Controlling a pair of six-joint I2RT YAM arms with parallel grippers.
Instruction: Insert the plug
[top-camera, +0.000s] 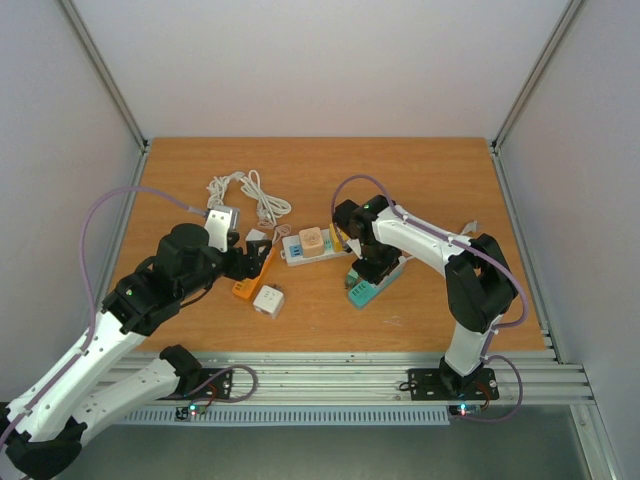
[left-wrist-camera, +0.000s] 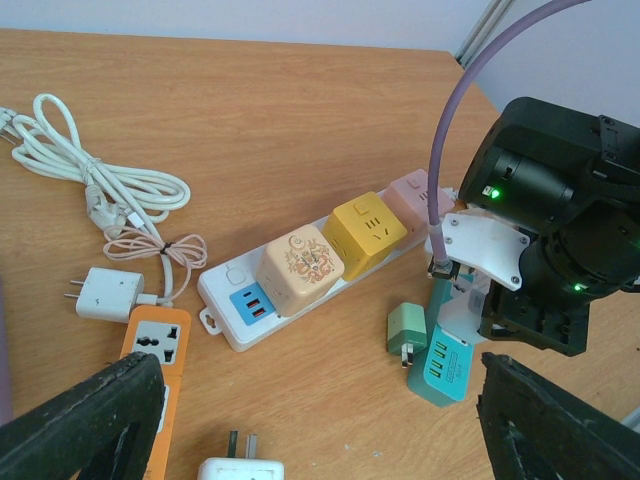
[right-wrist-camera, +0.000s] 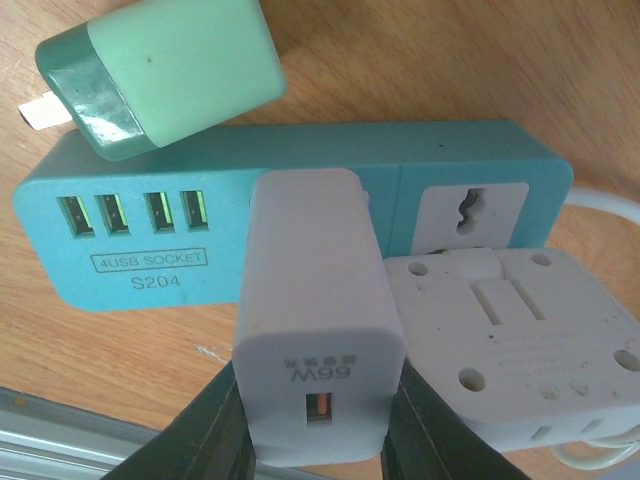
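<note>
My right gripper (right-wrist-camera: 318, 425) is shut on a white 66W charger plug (right-wrist-camera: 315, 300). It holds the plug upright against the socket face of the teal power strip (right-wrist-camera: 130, 260), beside its USB ports. In the top view the right gripper (top-camera: 376, 266) stands over the teal strip (top-camera: 360, 292). A small green plug (right-wrist-camera: 160, 70) lies against the strip's edge, prongs out. A white square adapter (right-wrist-camera: 510, 340) sits on the strip to the right of the charger. My left gripper (left-wrist-camera: 320, 440) is open and empty, hovering near the orange strip (top-camera: 252, 275).
A white power strip (left-wrist-camera: 225, 300) carries beige, yellow and pink cube adapters. A white plug (left-wrist-camera: 240, 468) lies near my left gripper. A small white charger (left-wrist-camera: 105, 295) and a coiled white cable (left-wrist-camera: 90, 170) lie at the back left.
</note>
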